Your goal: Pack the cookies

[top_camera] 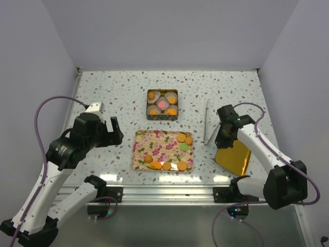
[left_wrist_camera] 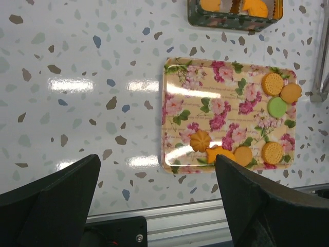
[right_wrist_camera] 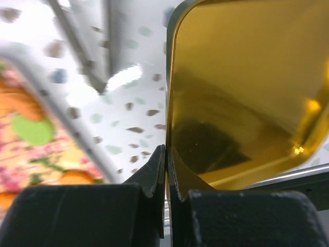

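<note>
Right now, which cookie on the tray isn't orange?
The green cookie at the right edge of the tray, beside two orange rounds; the rest are orange.

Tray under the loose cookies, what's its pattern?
Tray: pink flowers and green leaves on cream, clearest in the left wrist view.

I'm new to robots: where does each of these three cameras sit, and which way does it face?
Top camera: fixed above and behind the robot, looking down at the table; left arm and right arm show, bases at the bottom.
Left wrist camera: rides the left arm, faces down on the floral tray of cookies; the open left claw frames the bottom.
Right wrist camera: low by the table, looking along the right claw, shut on the gold lid.
Shared: all three show the tray.
</note>
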You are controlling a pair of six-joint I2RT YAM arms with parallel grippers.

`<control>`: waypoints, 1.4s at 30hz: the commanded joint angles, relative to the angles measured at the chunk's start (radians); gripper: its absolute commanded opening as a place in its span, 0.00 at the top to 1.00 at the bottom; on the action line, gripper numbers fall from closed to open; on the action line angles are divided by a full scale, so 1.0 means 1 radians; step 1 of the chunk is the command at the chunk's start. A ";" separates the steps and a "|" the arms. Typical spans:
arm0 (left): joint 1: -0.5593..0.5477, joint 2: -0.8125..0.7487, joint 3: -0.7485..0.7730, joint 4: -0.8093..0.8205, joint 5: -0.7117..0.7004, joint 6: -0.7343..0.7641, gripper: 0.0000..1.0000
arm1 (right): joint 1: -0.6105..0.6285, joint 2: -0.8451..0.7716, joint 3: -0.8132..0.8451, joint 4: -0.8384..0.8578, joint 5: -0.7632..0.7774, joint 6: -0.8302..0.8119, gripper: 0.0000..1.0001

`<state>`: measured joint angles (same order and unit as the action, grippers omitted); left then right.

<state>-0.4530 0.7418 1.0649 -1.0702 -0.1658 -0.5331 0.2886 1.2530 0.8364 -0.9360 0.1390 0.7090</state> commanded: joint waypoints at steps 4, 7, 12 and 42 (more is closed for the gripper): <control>-0.006 0.085 0.162 0.081 -0.050 0.053 0.00 | 0.000 -0.073 0.329 -0.181 -0.030 -0.049 1.00; -0.006 0.140 0.230 0.098 -0.069 0.067 0.00 | 0.001 -0.072 0.482 -0.175 -0.111 -0.065 1.00; -0.004 0.260 0.372 0.153 -0.068 0.065 0.00 | 0.001 -0.024 0.616 0.100 -0.594 0.015 1.00; 0.300 0.603 0.010 2.016 0.948 -1.053 0.00 | 0.063 0.255 0.458 2.303 -0.796 1.394 1.00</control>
<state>-0.1608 1.3350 1.0729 0.5957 0.7136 -1.4075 0.3283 1.5070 1.2572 1.1915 -0.7017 1.9587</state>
